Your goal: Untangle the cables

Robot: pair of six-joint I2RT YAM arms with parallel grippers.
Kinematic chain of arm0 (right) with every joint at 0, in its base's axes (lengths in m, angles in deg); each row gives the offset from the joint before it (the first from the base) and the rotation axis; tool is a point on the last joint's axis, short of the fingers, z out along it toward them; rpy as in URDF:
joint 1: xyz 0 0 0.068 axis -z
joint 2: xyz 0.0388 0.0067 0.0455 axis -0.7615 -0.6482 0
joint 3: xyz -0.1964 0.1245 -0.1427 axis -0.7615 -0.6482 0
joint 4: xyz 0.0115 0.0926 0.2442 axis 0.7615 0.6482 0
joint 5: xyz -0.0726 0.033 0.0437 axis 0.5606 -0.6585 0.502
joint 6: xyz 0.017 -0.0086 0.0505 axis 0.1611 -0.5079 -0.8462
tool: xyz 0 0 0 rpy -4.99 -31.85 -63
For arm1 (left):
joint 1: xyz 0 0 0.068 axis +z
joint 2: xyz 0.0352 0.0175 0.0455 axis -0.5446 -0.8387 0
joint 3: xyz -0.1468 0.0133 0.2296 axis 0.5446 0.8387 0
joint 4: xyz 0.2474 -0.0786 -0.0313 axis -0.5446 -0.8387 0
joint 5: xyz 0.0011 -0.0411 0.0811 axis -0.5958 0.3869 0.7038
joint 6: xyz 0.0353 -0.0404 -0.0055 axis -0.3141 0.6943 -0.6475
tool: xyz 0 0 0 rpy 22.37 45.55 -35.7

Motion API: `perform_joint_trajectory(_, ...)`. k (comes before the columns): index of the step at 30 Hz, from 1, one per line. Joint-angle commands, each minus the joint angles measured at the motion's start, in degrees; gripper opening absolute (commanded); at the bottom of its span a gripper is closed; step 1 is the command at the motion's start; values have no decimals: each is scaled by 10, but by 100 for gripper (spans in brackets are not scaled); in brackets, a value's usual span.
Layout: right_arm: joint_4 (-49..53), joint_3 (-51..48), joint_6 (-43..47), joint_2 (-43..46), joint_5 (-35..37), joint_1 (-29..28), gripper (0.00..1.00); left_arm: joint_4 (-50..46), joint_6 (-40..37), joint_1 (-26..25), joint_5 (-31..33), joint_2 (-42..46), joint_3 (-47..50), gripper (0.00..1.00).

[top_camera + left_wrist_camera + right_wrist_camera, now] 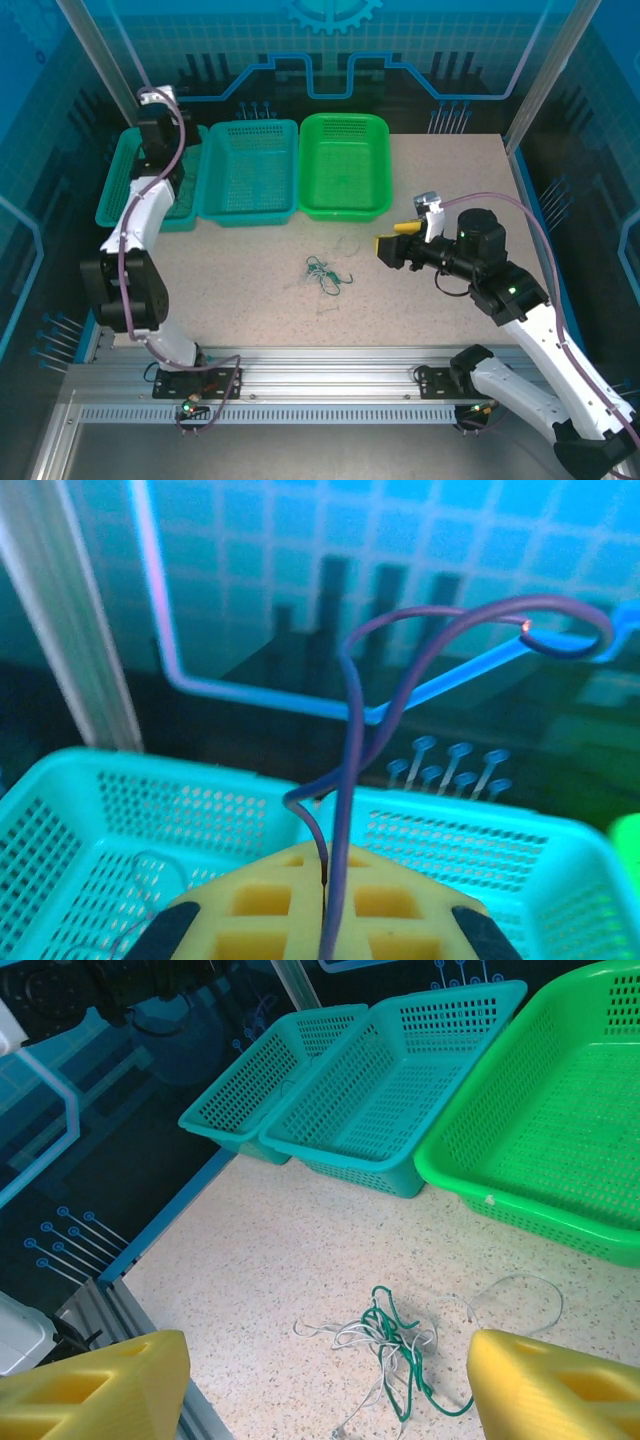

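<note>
The cables (pixel 325 272) lie in a small tangle on the speckled table: a bluish-green wire wound through several whitish ones. In the right wrist view the tangle (pixel 395 1345) sits just ahead of and between my yellow fingers, and one whitish loop (pixel 525 1285) trails off to the right. My right gripper (pixel 386 246) hovers to the right of the tangle, open (pixel 325 1405), holding nothing. My left gripper (pixel 322 915) is raised over the left teal basket (pixel 70 810) with its yellow fingers pressed together, shut. A loose purple cable is held between them.
Three baskets line the back of the table: left teal (pixel 125 185), middle teal (pixel 250 170) and green (pixel 345 165). A thin whitish wire loop (pixel 165 865) lies in the left teal basket. An aluminium rail (pixel 320 365) runs along the near edge.
</note>
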Motion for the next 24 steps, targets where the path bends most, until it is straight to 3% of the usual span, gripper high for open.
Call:
perform_joint_trajectory(1,0,3,-3,-1,19,-6,75,-68,56,34,-1,-38,-40,0)
perform_joint_trajectory(2,2,4,-3,-2,23,-6,75,-72,66,45,-11,-49,-43,7)
perform_joint_trajectory(4,8,8,-4,-3,31,-6,76,-76,89,65,-23,-63,-42,36)
perform_joint_trajectory(6,17,10,-3,-5,39,-6,76,-68,111,77,-33,-53,-27,55)
perform_joint_trajectory(10,23,2,-7,-7,57,-5,77,-16,155,81,-50,15,27,75)
perform_joint_trajectory(14,17,-6,-13,-19,59,-3,77,-11,220,78,-91,81,57,74)
perform_joint_trajectory(17,7,-15,-17,-41,61,-4,77,18,278,55,-157,146,117,72)
perform_joint_trajectory(24,-10,-18,-36,-134,45,-15,77,21,243,-117,-207,281,251,72)
